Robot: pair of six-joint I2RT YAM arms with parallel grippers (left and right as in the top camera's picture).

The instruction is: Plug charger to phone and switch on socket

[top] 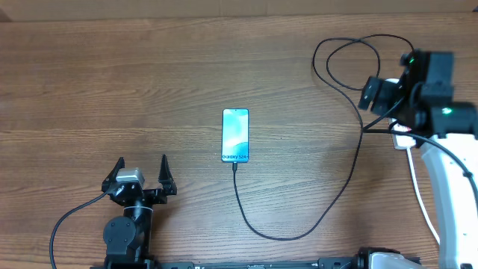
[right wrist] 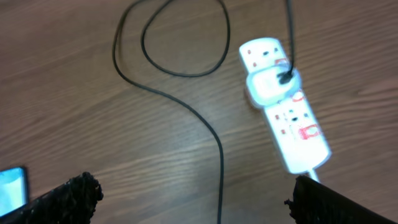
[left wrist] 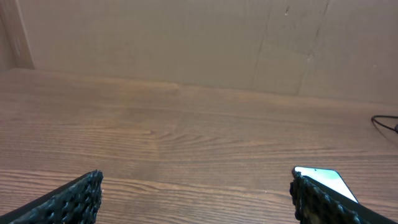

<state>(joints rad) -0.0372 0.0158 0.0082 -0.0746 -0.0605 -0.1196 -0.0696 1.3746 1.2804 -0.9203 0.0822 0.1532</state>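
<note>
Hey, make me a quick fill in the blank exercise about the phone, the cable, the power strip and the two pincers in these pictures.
The phone lies with its screen facing ____. The charger cable is coloured ____. The socket strip is coloured ____. The left pincer and the right pincer both stand ____.
Missing words: up; black; white; open.
</note>
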